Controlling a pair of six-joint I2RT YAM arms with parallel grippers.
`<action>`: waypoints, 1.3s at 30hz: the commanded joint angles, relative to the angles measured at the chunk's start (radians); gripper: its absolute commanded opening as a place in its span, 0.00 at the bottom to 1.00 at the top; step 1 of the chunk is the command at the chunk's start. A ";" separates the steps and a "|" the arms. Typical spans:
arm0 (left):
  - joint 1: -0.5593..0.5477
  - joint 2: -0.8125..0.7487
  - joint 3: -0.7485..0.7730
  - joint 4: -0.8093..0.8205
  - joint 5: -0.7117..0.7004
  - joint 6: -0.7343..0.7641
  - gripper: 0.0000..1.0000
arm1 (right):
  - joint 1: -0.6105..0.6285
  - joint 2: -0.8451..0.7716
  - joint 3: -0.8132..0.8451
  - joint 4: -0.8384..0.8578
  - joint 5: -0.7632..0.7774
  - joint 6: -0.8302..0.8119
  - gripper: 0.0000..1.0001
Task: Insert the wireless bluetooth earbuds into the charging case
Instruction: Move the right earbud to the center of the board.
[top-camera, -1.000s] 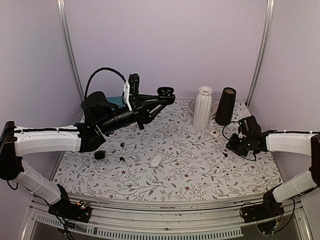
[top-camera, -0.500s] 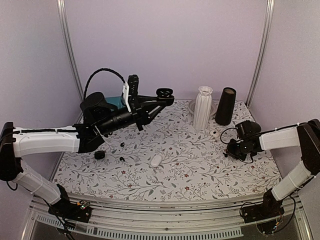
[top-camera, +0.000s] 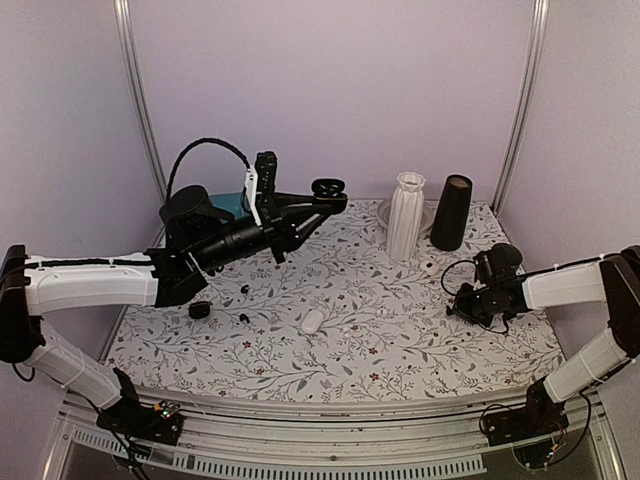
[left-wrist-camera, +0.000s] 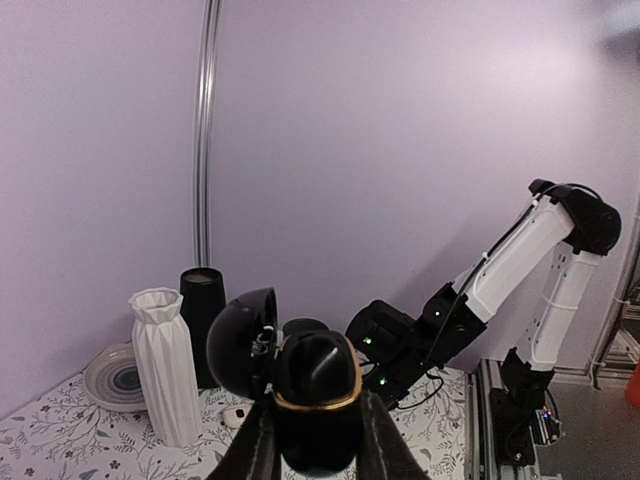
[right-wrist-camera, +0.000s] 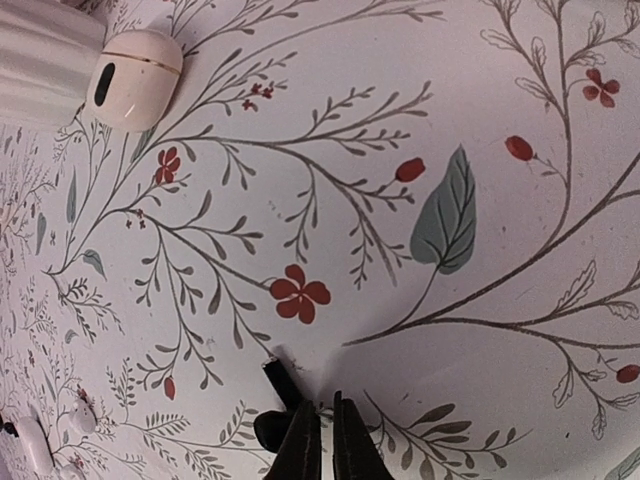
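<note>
We see the left claw (left-wrist-camera: 320, 445) grasping the open charging case (left-wrist-camera: 318, 390); the right claw (right-wrist-camera: 327, 430) is clenched beside an earbud (right-wrist-camera: 272, 428), near the desk's (top-camera: 400, 330) right edge.

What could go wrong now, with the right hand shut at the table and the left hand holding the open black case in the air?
1. The black earbud shows beside the shut fingertips of the right hand, not clearly between them; it may slip out or stay behind on lifting.
2. The left hand pinches the case only at its lower part, high above the table; pressing an earbud in could tilt it.
</note>
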 joint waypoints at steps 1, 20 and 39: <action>0.011 -0.003 0.003 0.016 0.000 -0.003 0.00 | 0.039 -0.011 0.024 -0.004 -0.001 0.006 0.07; 0.012 -0.013 -0.009 0.009 -0.012 0.004 0.00 | 0.151 0.048 0.174 -0.071 0.062 -0.015 0.15; 0.012 -0.016 -0.013 0.013 -0.013 0.002 0.00 | 0.127 0.122 0.203 -0.081 -0.016 0.004 0.26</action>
